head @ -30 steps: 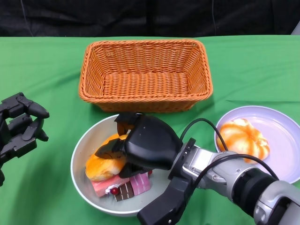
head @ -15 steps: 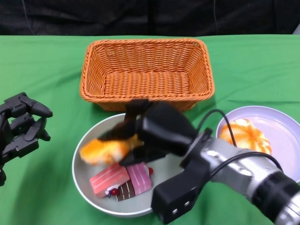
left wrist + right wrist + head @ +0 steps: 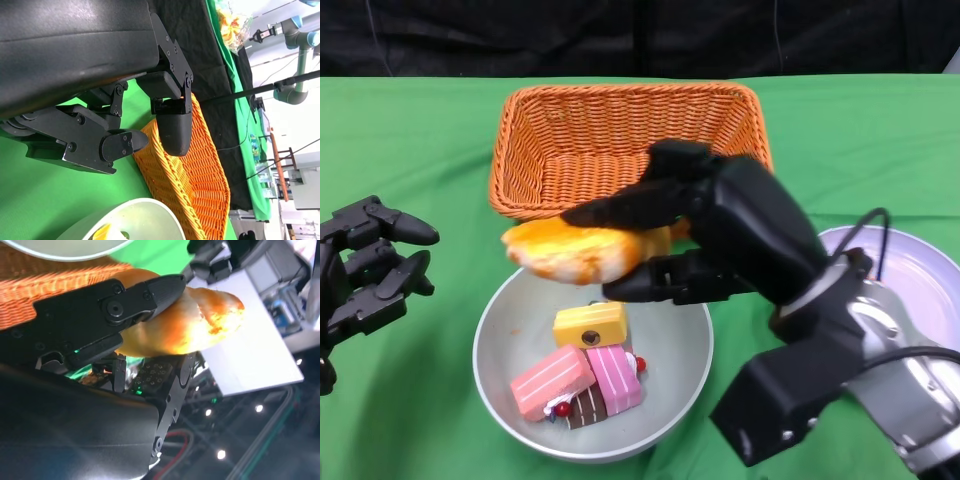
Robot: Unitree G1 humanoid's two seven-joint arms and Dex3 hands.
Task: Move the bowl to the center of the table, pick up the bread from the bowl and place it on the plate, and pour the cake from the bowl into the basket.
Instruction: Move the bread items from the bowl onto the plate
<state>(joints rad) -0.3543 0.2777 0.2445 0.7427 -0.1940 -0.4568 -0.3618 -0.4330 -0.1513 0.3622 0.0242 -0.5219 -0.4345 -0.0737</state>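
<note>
My right hand grips an orange-glazed bread and holds it in the air above the far rim of the grey bowl. The right wrist view shows the same bread pinched between black fingers. Inside the bowl lie a yellow cake piece, pink cake slices and a dark cake piece. The white plate sits at the right, largely hidden behind my right arm. The orange wicker basket stands behind the bowl. My left hand hovers open at the left, holding nothing.
A green cloth covers the table, with a black backdrop behind it. In the left wrist view the basket and the bowl's rim lie beyond my left fingers. Bare cloth lies left of the bowl.
My right hand has lifted the bread out of the bowl and raised it toward the basket side. A yellow cake piece now shows in the bowl. The left hand has barely moved.
</note>
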